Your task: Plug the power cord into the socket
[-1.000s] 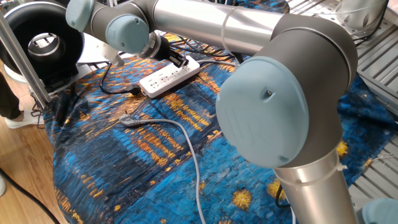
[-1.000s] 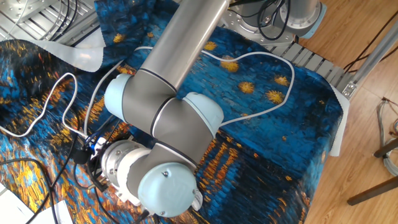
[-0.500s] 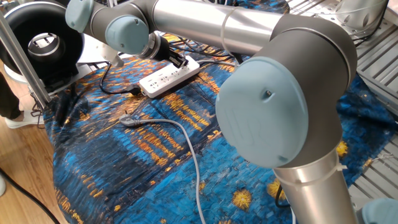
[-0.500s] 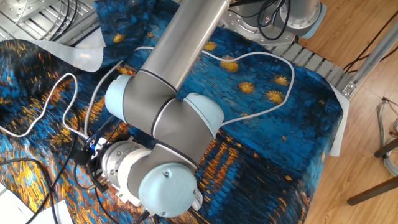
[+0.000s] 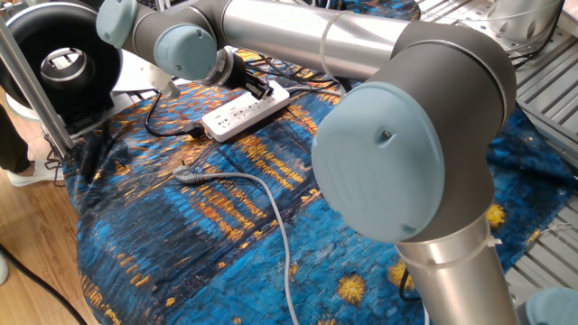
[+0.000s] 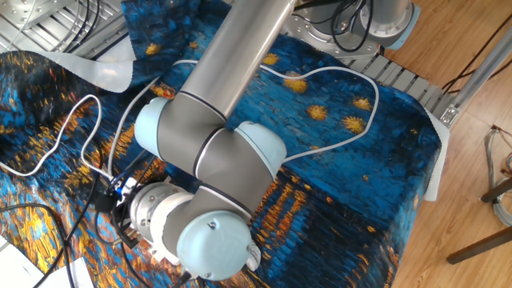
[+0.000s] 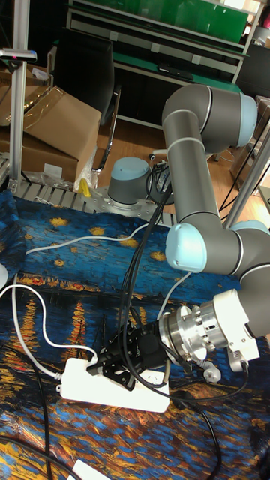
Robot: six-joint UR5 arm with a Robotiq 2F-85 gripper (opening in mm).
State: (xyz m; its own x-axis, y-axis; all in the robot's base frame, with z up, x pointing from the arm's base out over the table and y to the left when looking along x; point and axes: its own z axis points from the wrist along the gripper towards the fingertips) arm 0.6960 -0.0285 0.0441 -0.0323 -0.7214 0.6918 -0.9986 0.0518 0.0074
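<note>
Blue and orange patterned cloth (image 5: 181, 235) is seen spread over the tabletop, with a thick grey cable (image 5: 271, 217) and its loose metallic end lying on it nearest to one fixed camera. Farther back in that view, the socket (image 5: 242, 110), a long white strip with a row of outlets, is laid at an angle near the far edge of the tabletop. The gripper (image 5: 263, 89) is held low over the far end of the strip, its black fingers (image 7: 112, 358) angled down at the top face. Whether anything is pinched between them cannot be told, as the fingertips are too dark and small to be made out. In the tall fixed view the gripper (image 7: 105, 363) is seen just over the strip (image 7: 112, 388), with black cables looped beside it. The power cord (image 7: 34, 319), thin and white, is seen running across the cloth and meeting the near left end of the strip. In the other fixed view the same cord (image 6: 336, 76) is looped toward the far edge, and the gripper is partly hidden by the arm.
</note>
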